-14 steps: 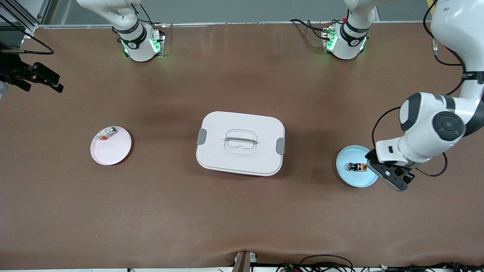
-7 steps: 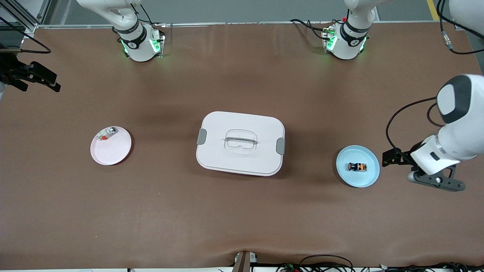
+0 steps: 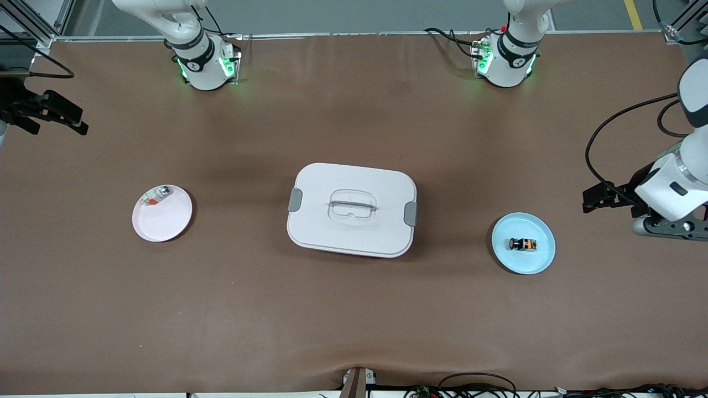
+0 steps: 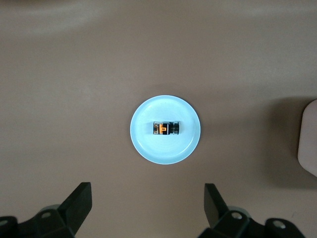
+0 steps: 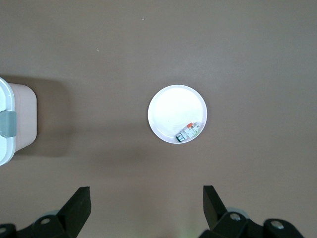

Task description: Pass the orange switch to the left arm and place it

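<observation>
Jaws stand wide and empty on both arms. Left gripper (image 4: 143,206) hangs high over the table at the left arm's end, just beside the blue plate (image 3: 539,262) where the orange switch (image 3: 523,244) lies on its side. Right gripper (image 5: 143,206) waits over the table edge at the right arm's end, well apart from the pink plate (image 3: 171,224). Between the plates sits the box (image 3: 352,209). Small, rigid and likely light, the switch looks apt to roll; a pinch across its black body seems the safest hold.
</observation>
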Motion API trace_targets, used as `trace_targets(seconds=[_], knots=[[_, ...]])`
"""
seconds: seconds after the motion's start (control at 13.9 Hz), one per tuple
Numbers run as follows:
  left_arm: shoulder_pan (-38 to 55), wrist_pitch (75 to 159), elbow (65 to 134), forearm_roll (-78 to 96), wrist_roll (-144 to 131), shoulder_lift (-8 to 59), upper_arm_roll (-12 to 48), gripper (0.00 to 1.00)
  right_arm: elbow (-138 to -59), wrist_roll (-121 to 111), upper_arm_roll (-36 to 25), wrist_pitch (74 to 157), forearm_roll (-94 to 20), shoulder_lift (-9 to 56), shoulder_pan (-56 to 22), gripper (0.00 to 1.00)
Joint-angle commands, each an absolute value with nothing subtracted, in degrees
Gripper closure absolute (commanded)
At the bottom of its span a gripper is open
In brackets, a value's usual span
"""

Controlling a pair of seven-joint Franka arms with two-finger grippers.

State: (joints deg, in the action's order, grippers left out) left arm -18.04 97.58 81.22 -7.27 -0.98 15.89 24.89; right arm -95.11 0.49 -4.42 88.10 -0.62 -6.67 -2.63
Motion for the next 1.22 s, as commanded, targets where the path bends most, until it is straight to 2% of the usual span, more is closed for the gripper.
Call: trace_targets(seconds=[0.0, 0.22, 0.43, 0.86, 1.15], knots=[[-13.9, 95.0, 81.6, -2.8, -0.6, 10.9, 16.7, 0.00, -93.4, -0.4, -4.0, 87.0, -0.1, -5.7, -1.8, 0.00], [-8.6, 91.9, 82.6, -1.0, -0.7, 7.0, 9.9, 0.00, -93.5, -0.5, -4.0, 87.0, -0.1, -5.8, -1.9, 0.00], [-6.2, 89.4, 86.6, -0.7, -0.4, 1.7, 6.8, 0.00, -93.5, -0.5, -4.0, 87.0, -0.1, -5.8, -1.8, 0.00], [-1.6, 89.1, 94.3, 0.3, -1.1, -5.5, 5.3, 0.00, -93.8, -0.5, -4.0, 86.9, 0.4, -5.7, -1.8, 0.00], [-0.4, 89.2, 95.6, 0.2, -1.1, -7.2, 4.7, 0.00, -93.8, -0.5, -4.0, 86.9, 0.4, -5.7, -1.7, 0.00]])
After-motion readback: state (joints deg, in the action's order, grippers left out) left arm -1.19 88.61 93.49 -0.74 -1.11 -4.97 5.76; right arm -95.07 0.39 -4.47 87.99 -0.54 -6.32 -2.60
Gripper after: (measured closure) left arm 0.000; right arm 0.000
